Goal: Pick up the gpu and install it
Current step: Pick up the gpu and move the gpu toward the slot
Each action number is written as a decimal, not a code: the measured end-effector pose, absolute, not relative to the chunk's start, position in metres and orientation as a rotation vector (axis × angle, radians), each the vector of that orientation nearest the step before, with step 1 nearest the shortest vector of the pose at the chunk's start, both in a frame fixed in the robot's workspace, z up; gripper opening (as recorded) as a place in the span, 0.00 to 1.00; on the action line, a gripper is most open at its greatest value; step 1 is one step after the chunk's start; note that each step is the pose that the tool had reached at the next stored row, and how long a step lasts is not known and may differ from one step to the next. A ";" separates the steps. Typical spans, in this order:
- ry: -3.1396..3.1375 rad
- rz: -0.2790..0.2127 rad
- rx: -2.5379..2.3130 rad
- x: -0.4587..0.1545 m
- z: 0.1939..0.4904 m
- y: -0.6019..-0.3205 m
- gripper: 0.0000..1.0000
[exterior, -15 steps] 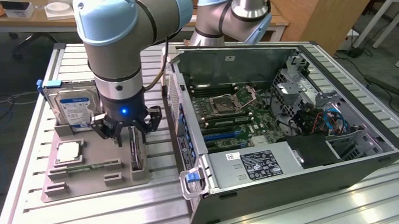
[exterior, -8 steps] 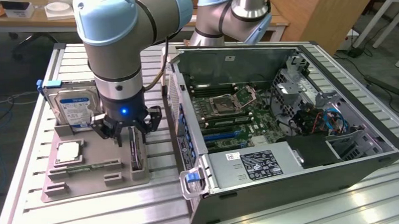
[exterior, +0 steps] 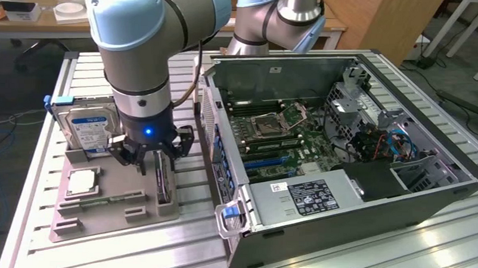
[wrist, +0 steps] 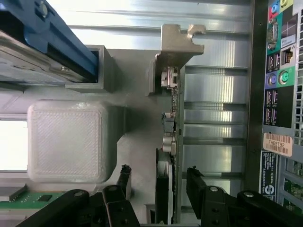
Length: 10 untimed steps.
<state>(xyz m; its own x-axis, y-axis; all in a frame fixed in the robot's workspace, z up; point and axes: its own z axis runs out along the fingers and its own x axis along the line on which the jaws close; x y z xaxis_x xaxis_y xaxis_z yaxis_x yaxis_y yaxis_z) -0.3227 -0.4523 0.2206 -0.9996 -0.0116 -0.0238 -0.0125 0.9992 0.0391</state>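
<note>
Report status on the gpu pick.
Pincer open, straddling gpu. It stands on edge in gray holder, ungripped. Computer case close alongside.

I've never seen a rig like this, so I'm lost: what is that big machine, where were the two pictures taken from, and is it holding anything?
The machine is a robot arm ending in a gripper, a two-fingered clamp. One picture comes from a camera standing off the arm. The other comes from a camera on its wrist, looking past the fingers. On the slatted table sits a grey tray of computer parts: a hard drive, a processor chip, a memory stick and the gpu, a card standing on edge. On the exterior view's right is an open computer case. The gripper is open, one finger on each side of the gpu, not clamped. It holds nothing.
</note>
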 end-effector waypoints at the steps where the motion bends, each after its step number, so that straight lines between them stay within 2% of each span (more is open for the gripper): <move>1: 3.117 0.061 -0.018 -0.323 0.221 -0.453 0.59; 10: 3.117 0.061 -0.019 -0.323 0.220 -0.459 0.59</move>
<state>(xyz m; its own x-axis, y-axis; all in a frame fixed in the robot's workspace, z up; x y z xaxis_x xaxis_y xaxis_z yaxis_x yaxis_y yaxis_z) -0.3227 -0.4589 0.2204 -0.9996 -0.0115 -0.0239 -0.0124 0.9992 0.0391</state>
